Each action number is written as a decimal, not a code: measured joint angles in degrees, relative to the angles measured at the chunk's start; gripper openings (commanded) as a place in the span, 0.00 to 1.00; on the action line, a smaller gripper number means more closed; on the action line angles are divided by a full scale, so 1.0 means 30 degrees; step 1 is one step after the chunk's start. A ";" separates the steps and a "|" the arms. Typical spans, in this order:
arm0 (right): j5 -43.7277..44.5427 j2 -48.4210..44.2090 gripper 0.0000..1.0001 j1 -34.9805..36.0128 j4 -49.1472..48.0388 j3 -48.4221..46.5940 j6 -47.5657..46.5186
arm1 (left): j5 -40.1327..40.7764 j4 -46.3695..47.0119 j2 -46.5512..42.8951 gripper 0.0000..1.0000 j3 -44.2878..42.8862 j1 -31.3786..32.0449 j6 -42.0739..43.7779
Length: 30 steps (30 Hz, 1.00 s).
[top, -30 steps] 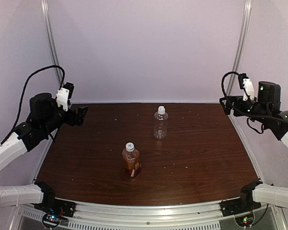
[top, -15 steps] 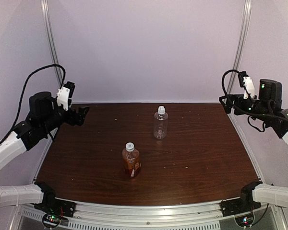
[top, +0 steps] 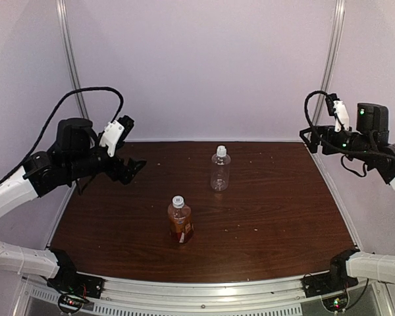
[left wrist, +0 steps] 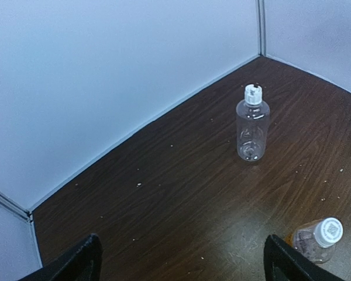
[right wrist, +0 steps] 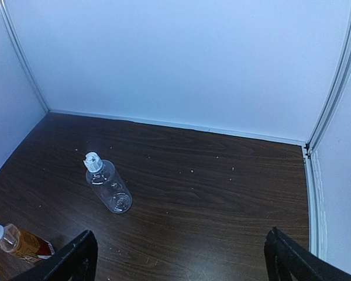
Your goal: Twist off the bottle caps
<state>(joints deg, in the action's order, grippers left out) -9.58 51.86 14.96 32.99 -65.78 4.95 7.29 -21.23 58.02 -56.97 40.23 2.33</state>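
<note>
The clear bottle stands upright at mid-back of the table, its whitish cap on. The amber bottle with a red label stands nearer the front, its cap on. My left gripper is open and empty, above the table's left part, well left of both bottles. My right gripper is open and empty, high at the far right. The left wrist view shows the clear bottle and the amber bottle beyond the open gripper. The right wrist view shows both bottles far off.
The dark wood table has small pale specks. White walls with metal corner posts close it in at the back and sides. A metal rail runs along the front edge.
My left arm has swung right and inward over the table's left part, toward the bottles. My right arm has shifted only slightly. The bottles have not moved.
</note>
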 measured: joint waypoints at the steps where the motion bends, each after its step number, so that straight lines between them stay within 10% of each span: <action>1: -0.0124 0.0080 1.00 0.0000 0.0051 0.0000 0.0007 | -0.0095 -0.0342 0.0226 0.97 -0.0277 0.0444 0.0022; 13: -0.0954 0.0335 1.00 0.0000 0.0219 0.0386 0.0423 | -0.1581 -0.2929 0.4262 0.83 -0.2659 0.5115 -0.0685; 30: -0.1596 0.0692 1.00 0.0044 -0.0160 0.1588 0.0787 | -0.4218 -0.4131 0.8313 0.61 -0.3606 0.5195 -0.1945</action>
<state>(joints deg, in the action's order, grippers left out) -14.37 53.93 15.09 32.51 -61.01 7.31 -5.37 -33.63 82.96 -67.79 55.81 -3.51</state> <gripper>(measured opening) 0.997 0.668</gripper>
